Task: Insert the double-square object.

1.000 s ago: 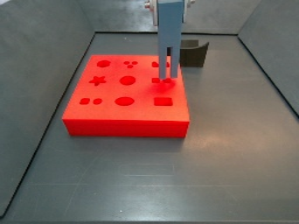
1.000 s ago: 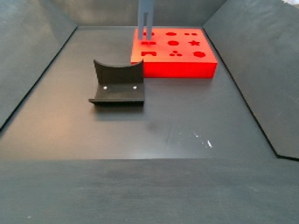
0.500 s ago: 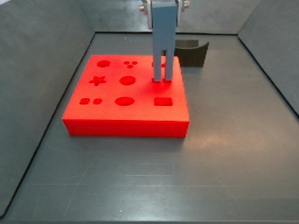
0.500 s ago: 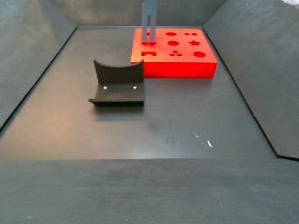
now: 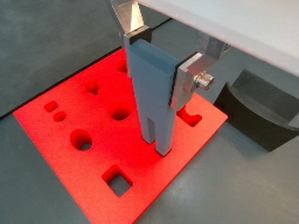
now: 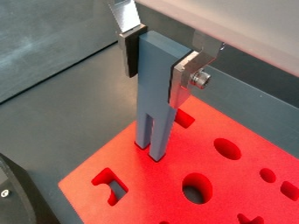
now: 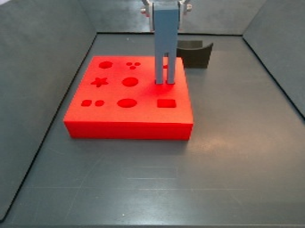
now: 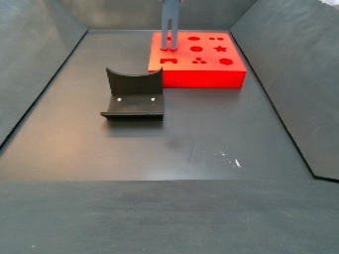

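Note:
The double-square object (image 5: 152,96) is a tall blue-grey bar with two square prongs at its lower end. My gripper (image 5: 163,59) is shut on its upper part and holds it upright; both wrist views show this (image 6: 159,63). The prongs hang just above the top of the red block (image 7: 131,118), near the side that faces the fixture. In both side views the bar (image 7: 166,49) (image 8: 169,25) stands over the red block (image 8: 199,77). The block has several cut-out holes: circles, a star, squares. The double-square hole lies under the prongs.
The dark fixture (image 7: 197,53) stands on the floor just behind the block and also shows in a side view (image 8: 133,94) and in a wrist view (image 5: 263,109). Grey walls enclose the dark floor on all sides.
The gripper has come down a little with the bar and shifted slightly over the block. The bar stays gripped.

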